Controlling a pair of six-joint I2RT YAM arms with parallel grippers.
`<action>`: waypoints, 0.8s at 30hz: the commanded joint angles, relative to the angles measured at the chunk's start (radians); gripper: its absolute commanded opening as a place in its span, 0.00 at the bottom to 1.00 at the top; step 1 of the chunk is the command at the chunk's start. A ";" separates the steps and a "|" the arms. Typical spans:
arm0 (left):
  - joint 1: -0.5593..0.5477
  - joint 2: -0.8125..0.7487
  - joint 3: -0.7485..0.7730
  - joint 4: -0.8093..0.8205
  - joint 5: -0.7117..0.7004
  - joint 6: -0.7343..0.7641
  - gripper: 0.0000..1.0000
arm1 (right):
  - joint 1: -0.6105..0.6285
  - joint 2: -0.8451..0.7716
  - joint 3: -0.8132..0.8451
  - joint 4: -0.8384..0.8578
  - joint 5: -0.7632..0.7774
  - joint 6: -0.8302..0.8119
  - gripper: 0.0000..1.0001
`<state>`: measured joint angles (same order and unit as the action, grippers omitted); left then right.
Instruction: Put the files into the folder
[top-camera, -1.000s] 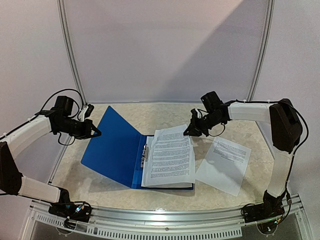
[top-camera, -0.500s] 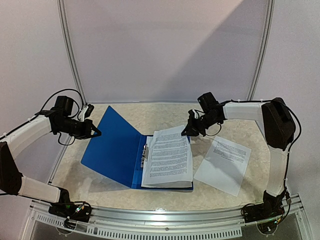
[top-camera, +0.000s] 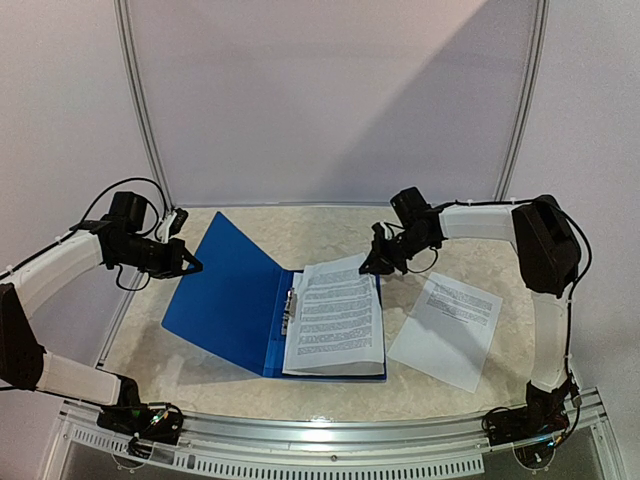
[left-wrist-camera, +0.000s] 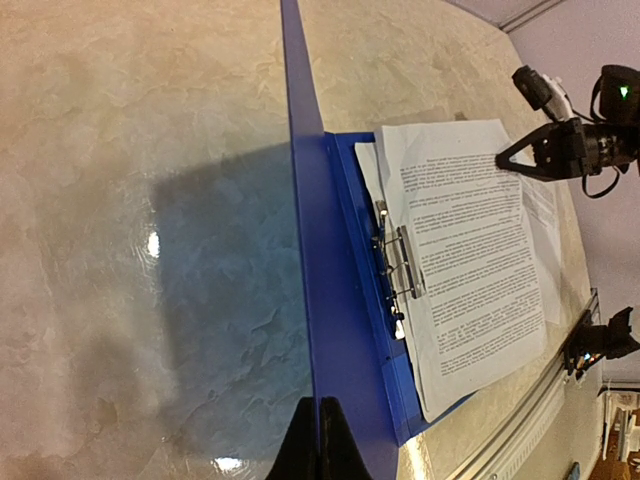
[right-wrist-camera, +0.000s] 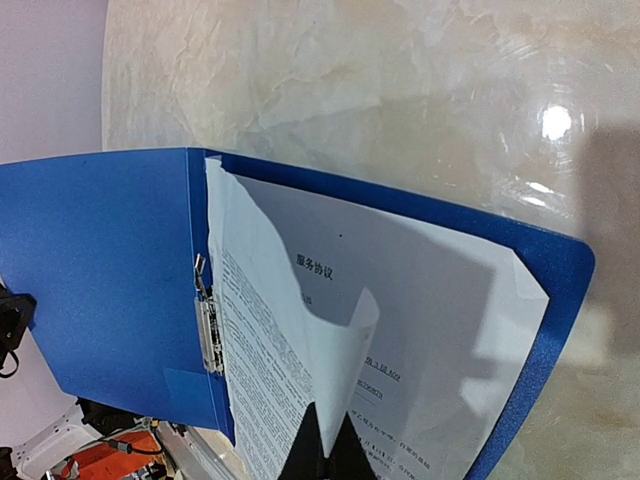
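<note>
Left of the folder (top-camera: 230, 300), the left gripper (top-camera: 190, 266) has its jaws pressed together on the free edge of the raised cover, holding that flap tilted up off the table (top-camera: 300, 225). At the folder's far right corner, the right gripper (top-camera: 372, 266) pinches a curled-up corner of the top sheet of the files (top-camera: 335, 320), which lie on the folder's flat half.

Only the left wrist view shows the cover edge-on, as a thin blue line, with the metal clip (left-wrist-camera: 400, 265) at the spine. Only the right wrist view shows the pinched corner lifted.

One loose sheet (top-camera: 447, 330) lies flat just right of the folder. Marbled tabletop shows beyond the folder's far edge.
</note>
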<state>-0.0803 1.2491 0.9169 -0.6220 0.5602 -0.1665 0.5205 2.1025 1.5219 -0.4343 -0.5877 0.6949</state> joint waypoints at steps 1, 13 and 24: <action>0.005 -0.013 -0.009 -0.001 0.002 0.005 0.00 | -0.008 0.046 0.042 -0.012 -0.029 -0.017 0.00; 0.005 -0.012 -0.009 -0.001 0.001 0.007 0.00 | -0.007 0.081 0.047 0.016 -0.049 -0.011 0.00; 0.005 -0.013 -0.008 0.000 0.001 0.007 0.00 | -0.003 0.101 0.060 0.036 -0.057 -0.002 0.00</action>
<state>-0.0803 1.2491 0.9169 -0.6220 0.5602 -0.1665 0.5205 2.1719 1.5589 -0.4217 -0.6331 0.6910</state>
